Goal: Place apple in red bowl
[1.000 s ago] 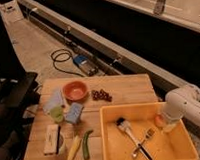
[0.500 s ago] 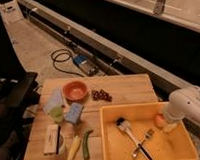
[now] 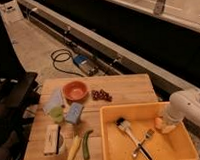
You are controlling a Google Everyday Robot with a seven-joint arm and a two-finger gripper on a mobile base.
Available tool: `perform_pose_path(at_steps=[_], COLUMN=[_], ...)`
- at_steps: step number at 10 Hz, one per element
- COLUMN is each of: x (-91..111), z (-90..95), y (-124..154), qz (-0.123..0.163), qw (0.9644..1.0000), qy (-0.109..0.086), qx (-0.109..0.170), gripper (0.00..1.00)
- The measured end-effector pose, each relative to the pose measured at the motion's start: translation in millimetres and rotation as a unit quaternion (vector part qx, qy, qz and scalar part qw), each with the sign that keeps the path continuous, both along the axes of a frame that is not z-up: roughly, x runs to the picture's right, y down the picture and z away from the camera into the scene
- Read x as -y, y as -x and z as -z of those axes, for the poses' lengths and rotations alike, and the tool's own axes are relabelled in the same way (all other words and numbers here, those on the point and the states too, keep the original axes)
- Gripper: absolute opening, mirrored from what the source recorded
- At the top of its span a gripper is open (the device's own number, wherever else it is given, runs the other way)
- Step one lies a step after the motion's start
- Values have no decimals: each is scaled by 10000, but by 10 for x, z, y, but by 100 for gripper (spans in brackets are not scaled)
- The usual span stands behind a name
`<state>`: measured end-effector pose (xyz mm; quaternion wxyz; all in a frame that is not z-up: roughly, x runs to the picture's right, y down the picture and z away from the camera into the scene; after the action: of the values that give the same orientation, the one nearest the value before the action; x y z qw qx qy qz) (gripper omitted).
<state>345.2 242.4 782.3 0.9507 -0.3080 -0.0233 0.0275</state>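
Observation:
The apple (image 3: 159, 123), small and orange-pink, lies inside the yellow tub (image 3: 130, 109) near its right wall. My gripper (image 3: 168, 122) hangs from the white arm (image 3: 187, 103) straight down into the tub, right at the apple and partly covering it. Whether it touches the fruit I cannot tell. The red bowl (image 3: 75, 90) sits upright and empty on the wooden table's far left part, well apart from the gripper.
Dark grapes (image 3: 100, 95) lie just right of the bowl. A brush (image 3: 126, 128) and a fork (image 3: 144, 142) rest in the tub. A blue sponge (image 3: 74, 113), green cup (image 3: 56, 114), banana (image 3: 74, 148) and green vegetable (image 3: 87, 145) crowd the table's left. Cables lie on the floor behind.
The arm has dropped slightly, bringing the gripper lower onto the apple in the tub. The apple and the other things have stayed in place.

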Motion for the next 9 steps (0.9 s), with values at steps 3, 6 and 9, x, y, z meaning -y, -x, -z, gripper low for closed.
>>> perform_pose_path(at_steps=[3, 6, 9], x=[-5, 140, 1036], z=[4, 198, 987], y=[37, 45, 23], qz=[23, 69, 166], qw=[10000, 10000, 9982], qy=[36, 11, -565], qx=[16, 7, 105], gripper=[15, 0, 0])
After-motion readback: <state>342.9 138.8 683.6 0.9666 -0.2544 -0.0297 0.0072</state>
